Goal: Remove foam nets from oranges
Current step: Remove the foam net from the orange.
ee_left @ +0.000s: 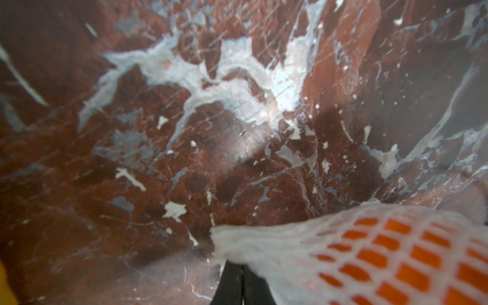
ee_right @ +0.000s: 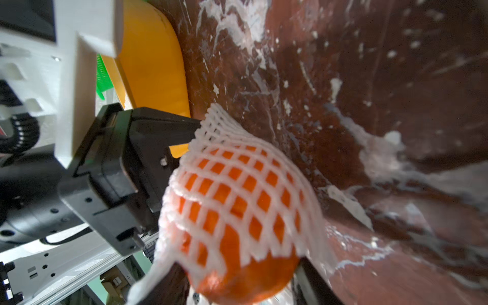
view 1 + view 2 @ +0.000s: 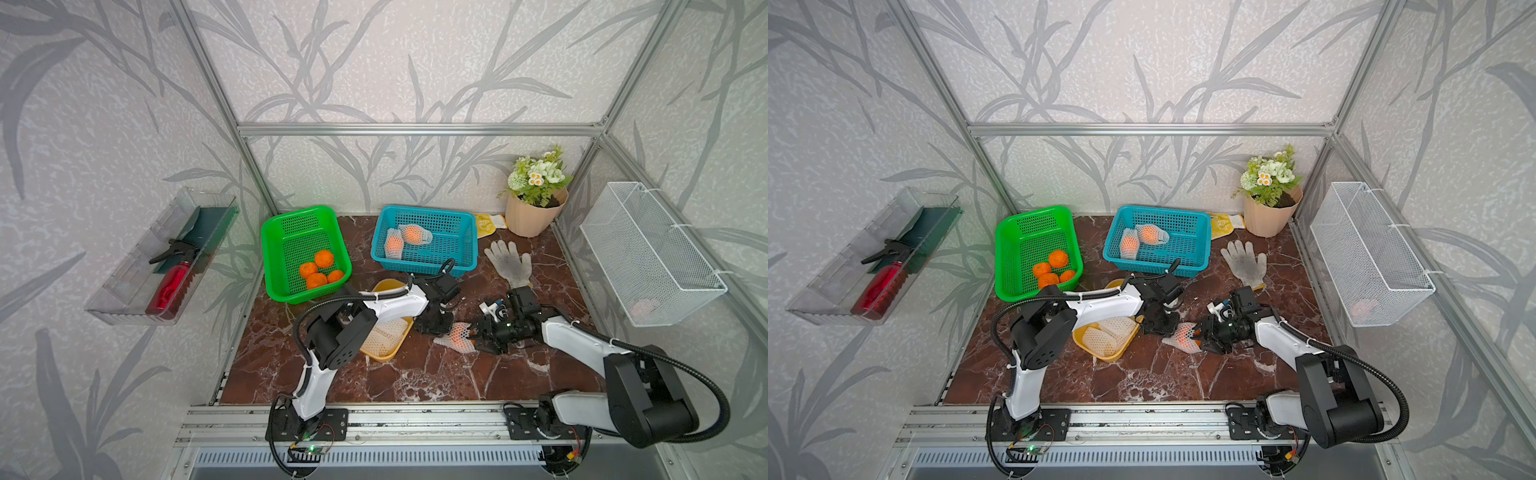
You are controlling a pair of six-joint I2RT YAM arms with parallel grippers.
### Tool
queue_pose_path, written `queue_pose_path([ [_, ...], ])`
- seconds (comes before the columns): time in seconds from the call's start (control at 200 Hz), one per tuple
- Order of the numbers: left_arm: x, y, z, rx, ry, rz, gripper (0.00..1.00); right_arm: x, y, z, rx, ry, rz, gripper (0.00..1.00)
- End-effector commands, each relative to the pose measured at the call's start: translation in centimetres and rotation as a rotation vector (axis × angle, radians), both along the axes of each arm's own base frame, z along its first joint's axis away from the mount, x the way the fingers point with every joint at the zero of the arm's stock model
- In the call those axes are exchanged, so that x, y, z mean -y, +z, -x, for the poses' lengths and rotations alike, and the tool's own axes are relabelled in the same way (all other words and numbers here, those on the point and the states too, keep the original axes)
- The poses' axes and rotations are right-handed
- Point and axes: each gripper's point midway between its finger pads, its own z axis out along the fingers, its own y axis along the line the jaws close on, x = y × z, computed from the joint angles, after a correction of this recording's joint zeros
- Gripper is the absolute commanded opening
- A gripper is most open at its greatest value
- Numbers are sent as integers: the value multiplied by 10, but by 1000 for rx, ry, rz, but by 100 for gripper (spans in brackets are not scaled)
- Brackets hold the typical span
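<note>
one orange (image 2: 245, 285) sits just right of the yellow tray (image 3: 390, 286). its white foam net (image 2: 237, 169) is stretched taut and half off, with bare skin at one end. flat empty nets (image 3: 384, 337) lie in the tray. two netted oranges (image 3: 412, 234) rest behind the tray, and four bare oranges (image 3: 324, 258) behind it to the left.

The table (image 3: 374, 374) is red-brown marble with white veins. At its back stand a green basket (image 3: 299, 212), a blue basket (image 3: 419, 266), a yellow packet (image 3: 484, 224) and a flower pot (image 3: 532, 218) in the right corner. A white glove (image 3: 509, 259) lies flat in front of the pot, and a yellow tray (image 3: 388, 286) sits in front of the baskets.
</note>
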Motion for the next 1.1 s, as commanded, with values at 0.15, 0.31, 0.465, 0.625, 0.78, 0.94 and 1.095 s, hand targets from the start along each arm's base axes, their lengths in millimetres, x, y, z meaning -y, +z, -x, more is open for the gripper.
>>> queue_pose_path([
  [0.15,-21,-26,16,-56,-26,-119,5,16,5,14,-29,25,41,54],
  [0.31,-21,-25,15,-49,-25,-117,5,27,6,20,-44,39,92,54],
  [0.465,-19,-23,14,-47,-28,-110,5,34,8,21,-52,25,114,54],
  [0.625,-17,-18,11,-39,-35,-107,5,44,3,23,-78,2,194,54],
  [0.78,-15,-14,9,-31,-39,-102,5,61,0,21,-80,-46,311,54],
  [0.94,-12,-5,5,-17,-42,-87,5,76,3,13,-54,-84,413,55],
  [1.095,-4,4,1,-12,-43,-52,5,99,11,0,-8,-115,550,61],
])
